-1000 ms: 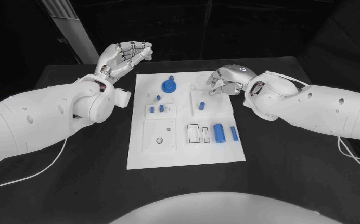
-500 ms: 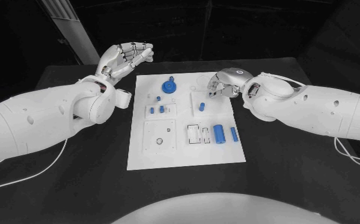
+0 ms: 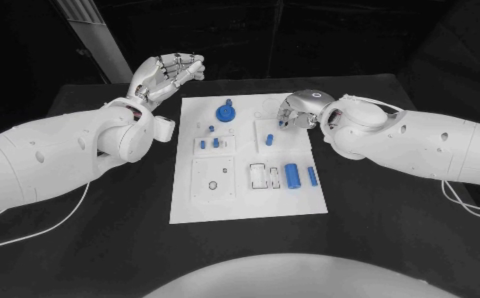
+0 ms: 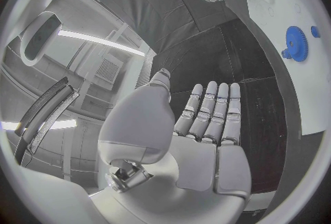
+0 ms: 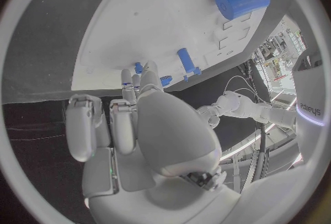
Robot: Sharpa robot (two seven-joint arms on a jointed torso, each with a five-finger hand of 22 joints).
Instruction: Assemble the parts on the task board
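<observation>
The white task board (image 3: 250, 204) lies mid-table. On it are a blue gear (image 3: 227, 112), two small blue pegs (image 3: 208, 144), a blue peg (image 3: 269, 141), a thick blue cylinder (image 3: 291, 176) and a thinner one (image 3: 312, 177). My right hand (image 3: 298, 109) hovers low over the board's far right corner with fingers curled down. In the right wrist view its fingertips (image 5: 128, 78) reach the board (image 5: 159, 14) beside a tiny blue piece (image 5: 138, 67); whether they pinch it is unclear. My left hand (image 3: 170, 73) is raised left of the board, fingers together, holding nothing.
Near the board's front are a ring-shaped hole (image 3: 212, 187) and empty rectangular slots (image 3: 264, 176). Black table surrounds the board on all sides. A slanted pale post (image 3: 90, 24) stands beyond the table's far left.
My right hand has crept a little further left over the board's far right corner and turned more downward. The left hand has barely moved.
</observation>
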